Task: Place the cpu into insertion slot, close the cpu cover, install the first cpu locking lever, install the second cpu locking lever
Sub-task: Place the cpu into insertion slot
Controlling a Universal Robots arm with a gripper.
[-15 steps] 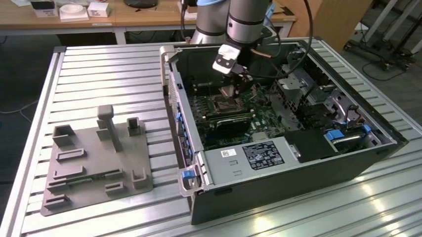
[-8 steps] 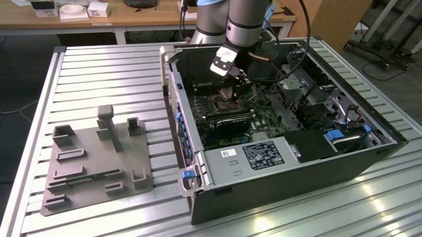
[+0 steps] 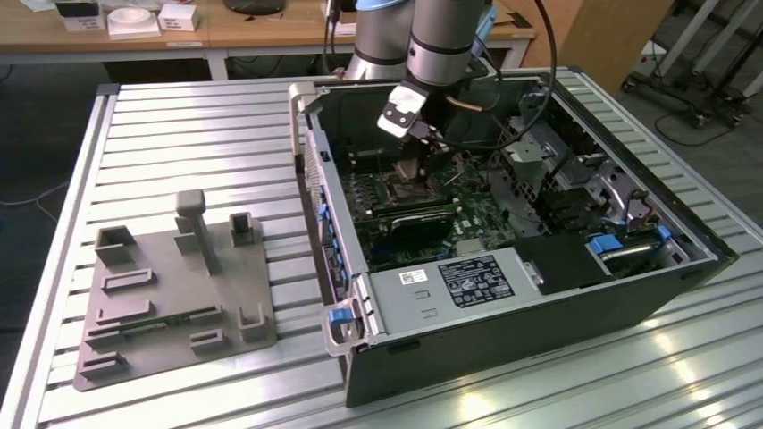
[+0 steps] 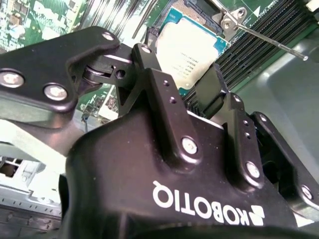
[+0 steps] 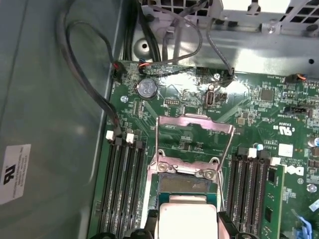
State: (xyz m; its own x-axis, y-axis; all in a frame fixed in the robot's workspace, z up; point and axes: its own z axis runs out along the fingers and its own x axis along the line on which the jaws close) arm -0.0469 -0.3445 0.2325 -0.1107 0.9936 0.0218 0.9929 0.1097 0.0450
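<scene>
Dark sheet metal forms the open case (image 3: pixel 501 349), which holds a green board (image 5: pixel 169 99), a silver-grey box (image 3: pixel 477 281) with a black label, loose cables (image 5: pixel 89 59) and the claw (image 4: pixel 178 59), which reaches down into it from the arm. The claw's two black fingers (image 4: pixel 164 94) are pressed against opposite edges of the silver-grey cpu (image 5: pixel 187 216), pinching it flat between the fingertips. Just beyond the fingertips lies the slot (image 5: pixel 187 185), its dark contact field partly overlapped by the cpu. Whether the chip touches the slot or hangs above it cannot be told. Past the slot the cover (image 5: pixel 194 122) stands tilted up on its hinge, open. A thin lever (image 4: pixel 269 42) juts out beside the hinge, unlatched. Long black memory slots (image 5: pixel 122 189) run along both sides of the claw. Further out from it sits a round coin cell (image 5: pixel 147 88). In the first wrist view the picture's bottom edge cuts off the near end of the cpu. In the exterior view the socket area under the claw is too dark to make out. The case rests on a slatted aluminium table (image 3: pixel 179 116). Well apart from the claw, toward the exterior view's left, a grey fixture plate (image 3: pixel 167 295) lies on the table. Wooden desks (image 3: pixel 238 27) stand behind.
</scene>
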